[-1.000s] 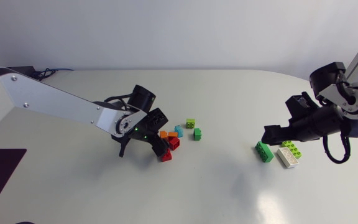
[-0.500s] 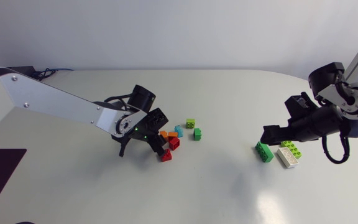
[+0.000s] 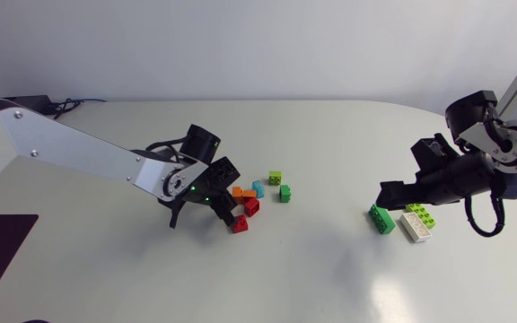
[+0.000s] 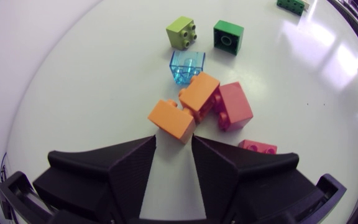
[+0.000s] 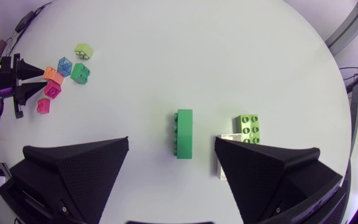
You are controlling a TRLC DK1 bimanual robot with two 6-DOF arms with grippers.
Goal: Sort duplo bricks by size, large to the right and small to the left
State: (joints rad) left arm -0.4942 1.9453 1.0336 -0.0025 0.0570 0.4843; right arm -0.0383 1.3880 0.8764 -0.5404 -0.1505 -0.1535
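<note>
Left gripper point(image 4: 173, 144) has drawn back slightly; orange brick point(image 4: 171, 119) just ahead.

Found right hand point(image 5: 171, 147) spread wide over the table point(image 5: 229, 62), long green brick point(image 5: 184, 132) untouched ahead between its fingers, lime brick point(image 5: 249, 126) and white brick point(image 5: 220, 165) adjoining, small bricks point(image 5: 79, 72) well apart.

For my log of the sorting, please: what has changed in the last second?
The left arm drew back slightly toward its own side, its open left tool near the small bricks. Nothing was gripped or released. Those bricks, the large bricks, the right arm and the open right tool kept their places.
</note>
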